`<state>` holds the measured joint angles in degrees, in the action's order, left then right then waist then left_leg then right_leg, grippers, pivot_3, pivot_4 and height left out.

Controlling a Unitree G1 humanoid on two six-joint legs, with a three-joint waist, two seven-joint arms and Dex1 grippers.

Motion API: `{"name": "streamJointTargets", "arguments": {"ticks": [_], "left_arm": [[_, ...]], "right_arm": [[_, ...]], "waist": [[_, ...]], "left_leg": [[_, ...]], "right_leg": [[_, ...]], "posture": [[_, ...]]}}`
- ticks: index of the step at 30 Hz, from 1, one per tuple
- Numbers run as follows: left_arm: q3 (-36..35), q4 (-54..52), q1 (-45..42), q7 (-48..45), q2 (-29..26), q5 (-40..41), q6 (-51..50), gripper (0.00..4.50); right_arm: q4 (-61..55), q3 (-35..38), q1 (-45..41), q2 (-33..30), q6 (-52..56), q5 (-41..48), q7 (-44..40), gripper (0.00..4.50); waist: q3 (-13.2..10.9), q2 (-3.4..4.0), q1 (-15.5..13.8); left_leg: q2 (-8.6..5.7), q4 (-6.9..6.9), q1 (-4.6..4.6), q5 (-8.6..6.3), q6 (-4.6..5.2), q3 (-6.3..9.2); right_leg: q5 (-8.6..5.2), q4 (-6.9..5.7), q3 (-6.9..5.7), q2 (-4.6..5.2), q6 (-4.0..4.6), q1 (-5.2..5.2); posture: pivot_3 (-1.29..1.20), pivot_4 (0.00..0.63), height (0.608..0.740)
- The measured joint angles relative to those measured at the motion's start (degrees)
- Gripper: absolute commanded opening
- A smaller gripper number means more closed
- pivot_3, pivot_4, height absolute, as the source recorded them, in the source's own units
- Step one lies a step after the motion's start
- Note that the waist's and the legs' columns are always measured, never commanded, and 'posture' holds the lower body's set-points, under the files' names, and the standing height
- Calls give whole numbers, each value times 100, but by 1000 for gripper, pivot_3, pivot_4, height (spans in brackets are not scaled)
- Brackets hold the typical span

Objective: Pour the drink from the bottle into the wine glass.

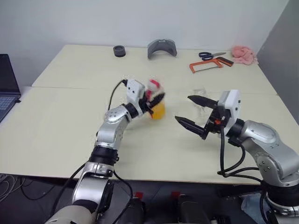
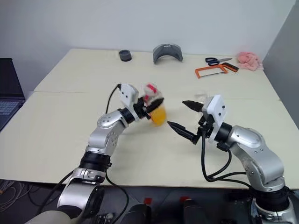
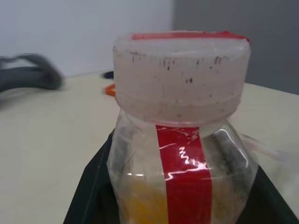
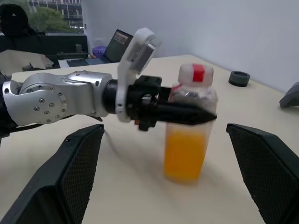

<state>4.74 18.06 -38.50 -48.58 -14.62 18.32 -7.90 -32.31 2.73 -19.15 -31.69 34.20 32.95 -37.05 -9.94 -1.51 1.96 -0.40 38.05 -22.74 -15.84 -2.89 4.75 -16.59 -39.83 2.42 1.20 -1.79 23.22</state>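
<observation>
While its two black fingers clamp the upper body of the bottle (image 4: 189,126) just under the white cap, the left gripper (image 1: 156,101) holds the small clear container upright above the pale table (image 1: 70,116), the base seemingly lifted off the surface, though the head views leave that uncertain. The drink (image 4: 183,156), bright orange, fills the lower part of the bottle below the fingers, and a red strip runs up the side facing the left wrist camera and across the cap. To the right of the held bottle, and apart from it, the right gripper (image 1: 194,113) points toward it with its jaws spread wide and nothing between them. The wine glass (image 1: 201,100) stands on the table just behind the right gripper's fingers, faint and hard to make out. Far beyond both grippers, along the back of the table, lie scissors (image 1: 211,55), an orange-framed hacksaw (image 1: 208,65) and a pink cloth (image 1: 244,54).
</observation>
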Motion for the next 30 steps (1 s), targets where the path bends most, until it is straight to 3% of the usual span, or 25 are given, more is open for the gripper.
{"name": "streamJointTargets", "arguments": {"ticks": [4, 7, 20, 23, 28, 30], "left_arm": [[317, -285, 7, -1216, -162, 332, -265, 1796], [377, -293, -24, -1588, -222, 369, -329, 1796], [403, -223, -212, -1966, -128, 325, -342, 1793], [406, -223, -211, -1982, -163, 276, -318, 1793], [438, -220, -210, -2011, -236, 147, -277, 1791], [439, -220, -209, -2026, -265, 118, -247, 1787]], "right_arm": [[-183, 51, -313, 73, 585, 261, 479, 4500], [-253, -55, -537, 228, 880, 299, 814, 4500], [-83, -636, -735, 579, 1014, -58, 1182, 4500], [-16, -637, -761, 635, 1002, -103, 1190, 3864], [10, -781, -827, 644, 944, -235, 1081, 2123], [36, -817, -828, 644, 896, -264, 1041, 1882]], "waist": [[0, 1, 15], [0, 1, 14], [0, 1, -8], [0, 1, -8], [0, 2, -8], [0, 1, -8]], "left_leg": [[2, 0, 6, -3, 6, 4], [1, 1, 5, -4, 8, 4], [2, 3, 0, -4, 9, 7], [1, 3, 0, -4, 9, 9], [1, 3, 0, -4, 9, 11], [1, 3, 0, -4, 9, 14]], "right_leg": [[0, -4, 4, -4, 0, 0], [0, -4, 3, -5, 0, -1], [0, -3, 1, 0, 0, 0], [0, -3, 0, -1, 0, 0], [0, -3, -1, 0, 0, 0], [0, -3, 0, 0, 0, 0]], "posture": [[0, 150, 740], [0, 150, 740], [0, 150, 740], [0, 150, 740], [0, 150, 740], [0, 150, 740]]}}
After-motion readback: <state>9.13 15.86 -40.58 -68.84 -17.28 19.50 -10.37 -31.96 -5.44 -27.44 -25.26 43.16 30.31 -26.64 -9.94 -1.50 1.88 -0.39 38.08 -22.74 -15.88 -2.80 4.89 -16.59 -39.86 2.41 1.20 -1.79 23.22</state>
